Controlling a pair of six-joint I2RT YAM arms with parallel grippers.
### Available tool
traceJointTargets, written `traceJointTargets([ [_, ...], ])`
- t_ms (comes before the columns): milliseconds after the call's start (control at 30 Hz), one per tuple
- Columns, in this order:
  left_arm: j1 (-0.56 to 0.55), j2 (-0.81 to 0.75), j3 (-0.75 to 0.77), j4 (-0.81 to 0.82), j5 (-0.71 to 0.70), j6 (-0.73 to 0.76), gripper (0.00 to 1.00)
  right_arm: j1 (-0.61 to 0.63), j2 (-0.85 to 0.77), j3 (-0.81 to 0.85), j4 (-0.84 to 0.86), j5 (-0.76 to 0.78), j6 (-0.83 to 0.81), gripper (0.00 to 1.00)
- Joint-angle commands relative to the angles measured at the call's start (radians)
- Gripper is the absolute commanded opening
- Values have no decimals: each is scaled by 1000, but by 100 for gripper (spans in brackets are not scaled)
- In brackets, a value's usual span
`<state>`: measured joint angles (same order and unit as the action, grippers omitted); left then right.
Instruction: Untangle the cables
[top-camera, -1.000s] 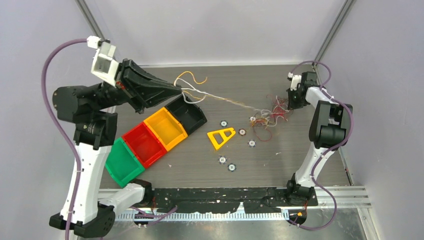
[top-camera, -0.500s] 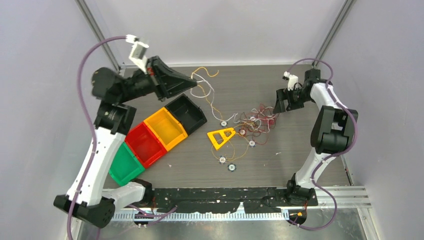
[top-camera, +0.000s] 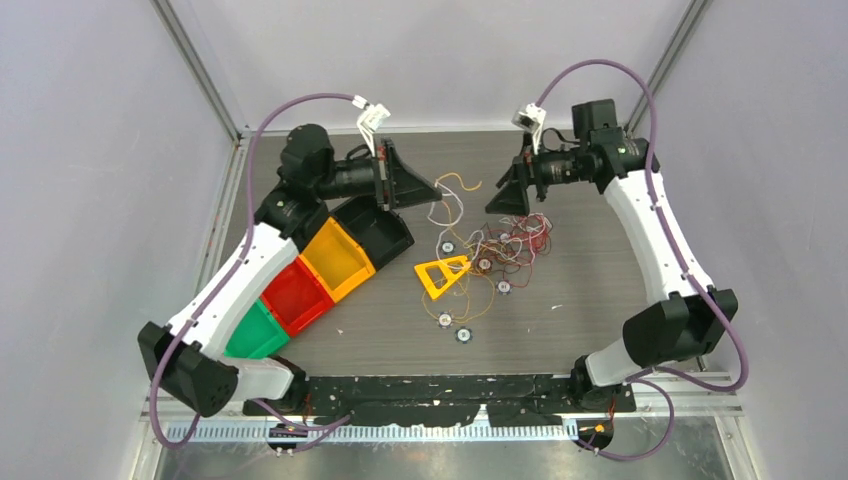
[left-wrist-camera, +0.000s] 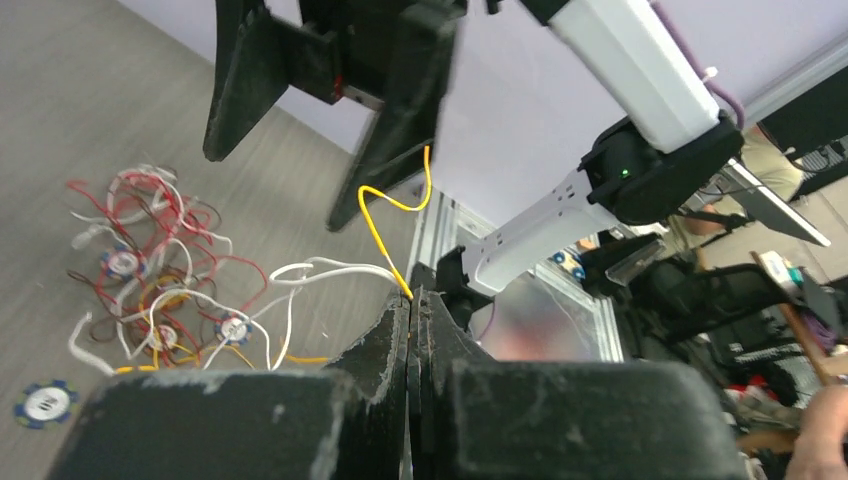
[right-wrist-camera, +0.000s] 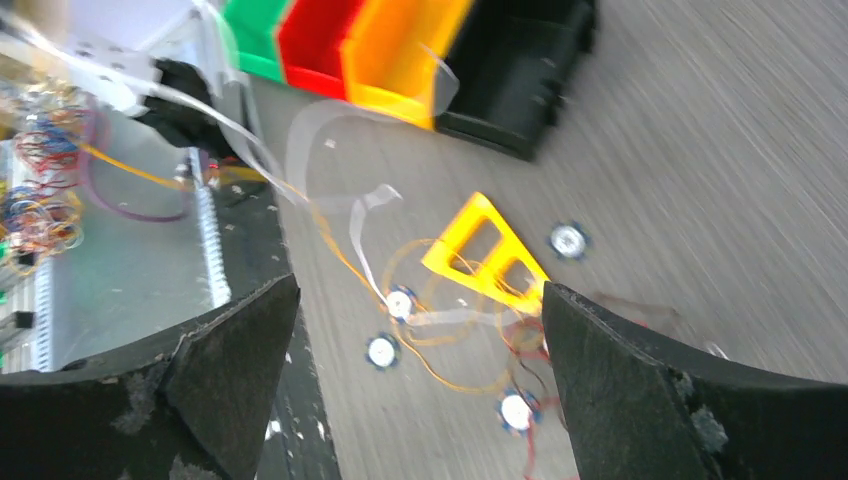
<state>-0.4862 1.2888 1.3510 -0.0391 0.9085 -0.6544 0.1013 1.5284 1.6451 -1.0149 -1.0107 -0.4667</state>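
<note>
The cables (top-camera: 503, 243) lie in a loose tangle of red, white, yellow and dark strands on the table (top-camera: 570, 300), right of centre. They sit just beyond the yellow triangle (top-camera: 430, 280), and some loops spill over it. Small round discs (top-camera: 464, 335) are scattered through and in front of the tangle. From the heap a yellow strand and a white strand rise leftward to the left gripper (left-wrist-camera: 413, 297). Its jaws are pressed tight together on those two strands, as the left wrist view shows, and it hangs above the table beside the black bin. The four bins (top-camera: 335, 258), black, orange, red and green, stand in a slanted row on the left, touching one another. The right gripper (right-wrist-camera: 420, 290) hovers over the far side of the tangle and faces the left one. Its fingers (right-wrist-camera: 230, 390) are spread wide with nothing clasped between them. In its blurred wrist view, pale strands cross the gap between the fingers, but whether they touch either finger cannot be told.
</note>
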Motion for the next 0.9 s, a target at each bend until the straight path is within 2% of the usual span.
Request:
traceJointTargets([
  [0, -10, 32, -70, 158, 68, -77, 0, 117, -86, -75, 244, -99, 222, 97],
  [133, -12, 53, -87, 288, 100, -157, 0, 236, -98, -144, 356, -80, 277, 97],
  [367, -12, 63, -59, 287, 95, -155, 0, 349, -71, -253, 460, -9, 301, 99],
  [400, -12, 60, -59, 285, 90, -153, 0, 354, -64, -260, 478, 5, 310, 95],
  [433, -12, 57, -59, 281, 82, -149, 0, 363, -61, -266, 486, 17, 315, 82],
  [467, -12, 54, -58, 271, 74, -140, 0, 366, -55, -269, 493, 31, 319, 73],
  [500, -9, 48, -52, 250, 60, -121, 0, 367, -54, -274, 494, 34, 319, 59],
  [533, -4, 40, -42, 212, 37, -98, 0, 368, -55, -277, 495, 40, 317, 53],
  [567, 0, 31, -36, 184, 14, -77, 0, 368, -58, -285, 495, 41, 314, 41],
  [600, 7, 17, -30, 154, -7, -55, 0, 368, -67, -292, 495, 38, 307, 35],
  [633, 16, 6, -27, 140, -27, -38, 0, 368, -78, -305, 495, 35, 300, 22],
  [700, 27, -16, -11, 87, -62, 19, 0, 366, -94, -320, 492, 17, 288, 9],
  [767, 38, -34, 4, 45, -67, 81, 0, 365, -108, -326, 475, -22, 269, 6],
  [800, 45, -41, 13, -7, -65, 122, 9, 364, -113, -325, 462, -33, 264, 6],
  [867, 66, -58, 25, -87, -45, 217, 40, 360, -126, -315, 445, -79, 258, 6],
])
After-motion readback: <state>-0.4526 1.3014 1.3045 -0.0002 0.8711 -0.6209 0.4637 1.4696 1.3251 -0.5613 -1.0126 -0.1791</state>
